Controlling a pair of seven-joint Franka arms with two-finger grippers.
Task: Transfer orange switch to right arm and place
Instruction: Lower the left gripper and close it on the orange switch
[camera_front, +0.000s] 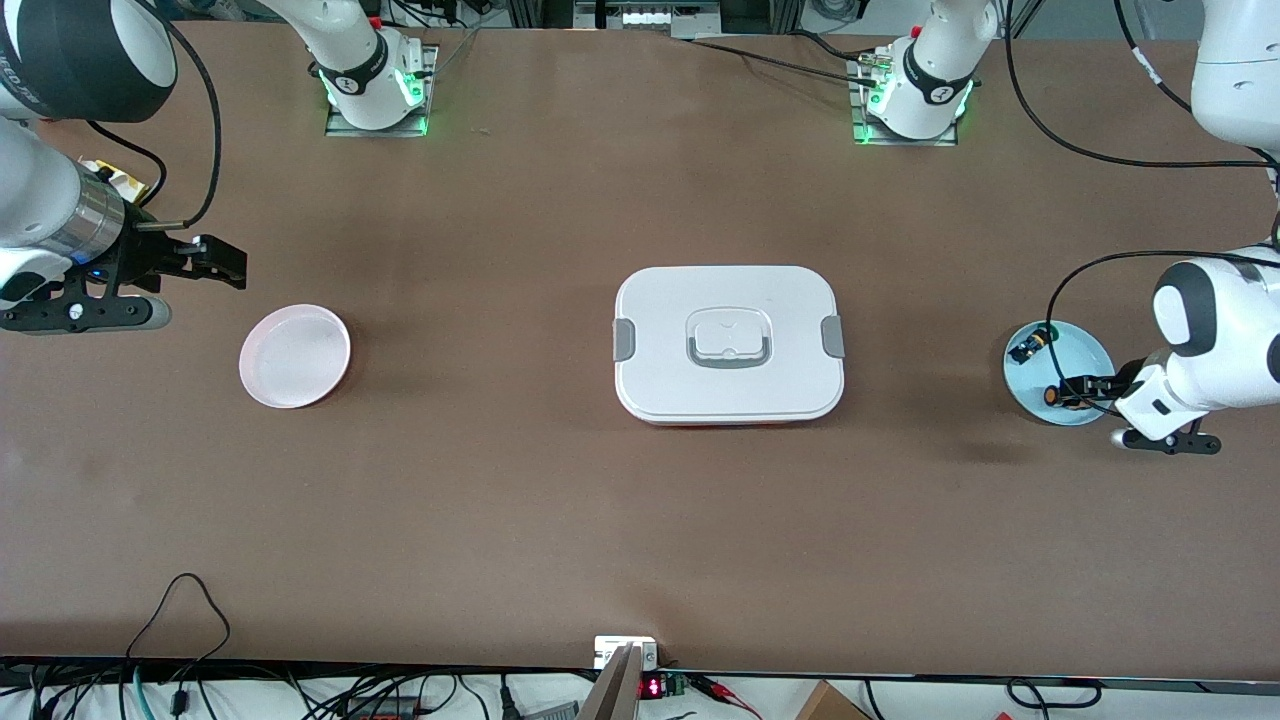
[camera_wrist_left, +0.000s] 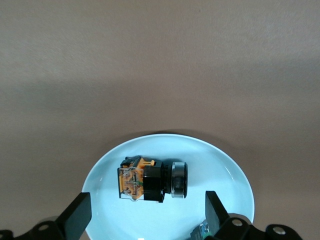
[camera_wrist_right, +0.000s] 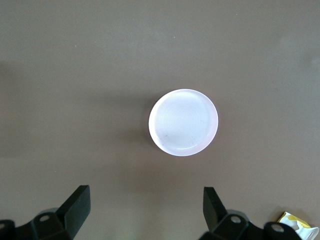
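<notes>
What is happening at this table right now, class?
The left hand hangs open over the blue plate at its end of the table, fingers either side of the orange switch, not yet gripping it. A second switch lies on the same plate. The right hand waits open near the empty pink plate. A closed white box sits mid-table.

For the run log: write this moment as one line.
left end effector: open over orange switch on blue plate | right end effector: open above pink plate, waiting | transfer: not started
</notes>
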